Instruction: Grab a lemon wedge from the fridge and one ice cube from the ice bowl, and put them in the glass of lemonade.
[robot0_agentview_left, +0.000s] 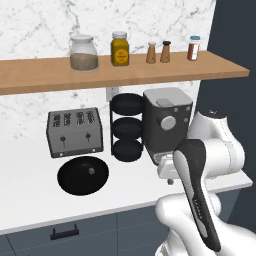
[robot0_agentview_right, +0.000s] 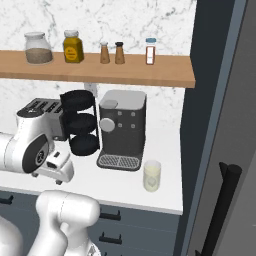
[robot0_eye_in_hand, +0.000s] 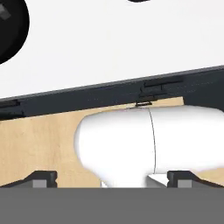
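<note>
Left base view: your arm rises at lower right, its hand folded low over the front edge of the white desk (robot0_agentview_left: 30, 200). Beyond the hand stands the coffee machine (robot0_agentview_left: 167, 120), with a black three-tier rack (robot0_agentview_left: 127, 127), a toaster (robot0_agentview_left: 75, 132) and the black round ice bowl farther off to its left. A wooden shelf (robot0_agentview_left: 125, 72) above carries jars and shakers.

Right base view: the hand hangs at the left, in front of the rack. The glass of lemonade (robot0_agentview_right: 152, 175) stands upright on the desk, well to the right of the hand and just beside the coffee machine's drip tray. The fridge (robot0_agentview_right: 225, 125) stands farther right, past the glass, its black bar handle (robot0_agentview_right: 222, 205) at lower right; you cannot see the lemon wedge.

Hand view: your tool (robot0_eye_in_hand: 112, 179) looks down past the desk edge at dark drawer fronts and a wooden floor (robot0_eye_in_hand: 39, 140). Its finger tips (robot0_eye_in_hand: 41, 178) stand wide apart, released, with nothing between them.
</note>
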